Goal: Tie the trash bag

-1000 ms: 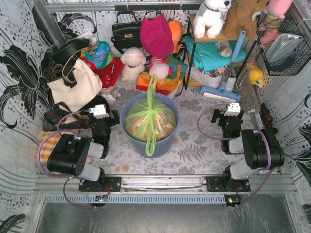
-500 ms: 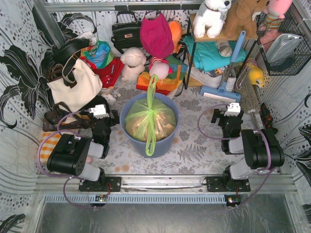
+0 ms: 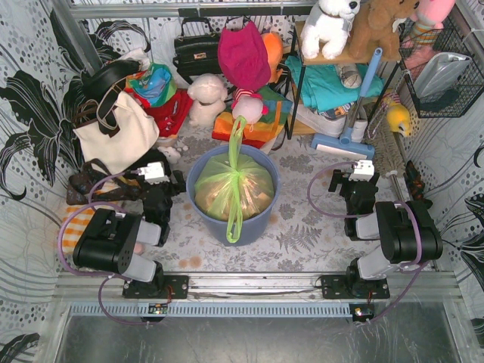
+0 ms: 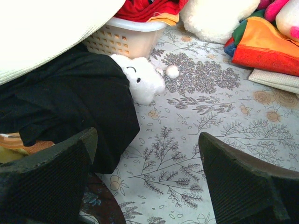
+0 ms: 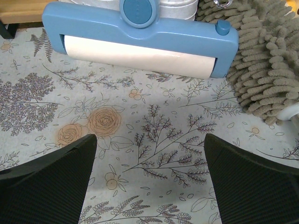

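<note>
The lime-green trash bag (image 3: 233,185) sits in the blue-grey round bin (image 3: 261,214) at the middle of the top view. Brown scraps show through it. It is knotted at the top, with one tail reaching back and one hanging over the bin's front rim. My left gripper (image 3: 157,178) rests low to the left of the bin, open and empty; its fingers (image 4: 46,177) frame bare floral cloth. My right gripper (image 3: 358,178) rests low to the right of the bin, open and empty above the cloth (image 5: 154,140). Neither touches the bag.
A white tote bag (image 3: 117,132) and black cloth (image 4: 70,102) lie by the left gripper, with a small white plush (image 4: 142,77) and a basket (image 4: 126,35). A blue lint roller (image 5: 140,39) and a mop head (image 5: 268,65) lie ahead of the right gripper. Toys and a shelf (image 3: 333,76) crowd the back.
</note>
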Robot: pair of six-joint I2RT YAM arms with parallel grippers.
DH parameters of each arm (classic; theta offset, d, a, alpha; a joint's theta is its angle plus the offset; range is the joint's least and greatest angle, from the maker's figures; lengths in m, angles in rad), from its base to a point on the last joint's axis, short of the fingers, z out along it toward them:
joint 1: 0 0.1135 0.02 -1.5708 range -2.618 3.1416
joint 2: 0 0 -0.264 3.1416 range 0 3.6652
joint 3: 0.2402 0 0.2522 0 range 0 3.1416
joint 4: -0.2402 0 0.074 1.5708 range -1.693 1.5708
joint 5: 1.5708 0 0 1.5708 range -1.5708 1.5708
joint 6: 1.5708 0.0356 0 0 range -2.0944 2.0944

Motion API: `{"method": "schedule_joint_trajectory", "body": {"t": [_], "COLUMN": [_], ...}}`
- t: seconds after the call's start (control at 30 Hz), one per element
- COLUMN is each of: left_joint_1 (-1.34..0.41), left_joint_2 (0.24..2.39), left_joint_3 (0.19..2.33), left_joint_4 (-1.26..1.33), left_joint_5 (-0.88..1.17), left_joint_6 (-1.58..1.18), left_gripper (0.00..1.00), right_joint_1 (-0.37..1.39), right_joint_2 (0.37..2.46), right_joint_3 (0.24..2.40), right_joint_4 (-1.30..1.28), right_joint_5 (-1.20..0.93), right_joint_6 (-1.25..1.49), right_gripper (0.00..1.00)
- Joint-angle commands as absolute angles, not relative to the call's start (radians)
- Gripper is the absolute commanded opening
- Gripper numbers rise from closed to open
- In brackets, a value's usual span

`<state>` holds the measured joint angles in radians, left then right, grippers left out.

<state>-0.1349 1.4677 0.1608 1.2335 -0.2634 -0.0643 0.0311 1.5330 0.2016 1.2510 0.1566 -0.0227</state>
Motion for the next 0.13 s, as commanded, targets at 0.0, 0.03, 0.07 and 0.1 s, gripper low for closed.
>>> {"method": "schedule_joint_trajectory", "body": {"t": [0.0,0.03,0.07,0.1], "left_joint_1": [-0.108,-0.088,-0.082,-0.082], "left_joint_2": [1.475,1.473,1.469,1.470], "left_joint_3": [0.205,0.215,0.210,0.204], "left_joint_4": [1.235,1.208,1.212,1.229], "left_joint_5": [-0.217,-0.185,-0.183,-0.185], "left_joint_6": [-0.070,-0.081,-0.083,-0.080], "left_gripper": [0.98,0.98,0.98,0.98], "right_joint_1": [0.025,0.025,0.026,0.025], "right_joint_2": [1.537,1.537,1.537,1.536], "right_joint_3": [0.195,0.195,0.196,0.195], "right_joint_4": [1.293,1.293,1.292,1.291], "right_joint_5": [0.149,0.149,0.149,0.149], "right_joint_6": [-0.031,-0.031,-0.031,-0.031], "right_gripper": [0.97,0.97,0.97,0.97]}}
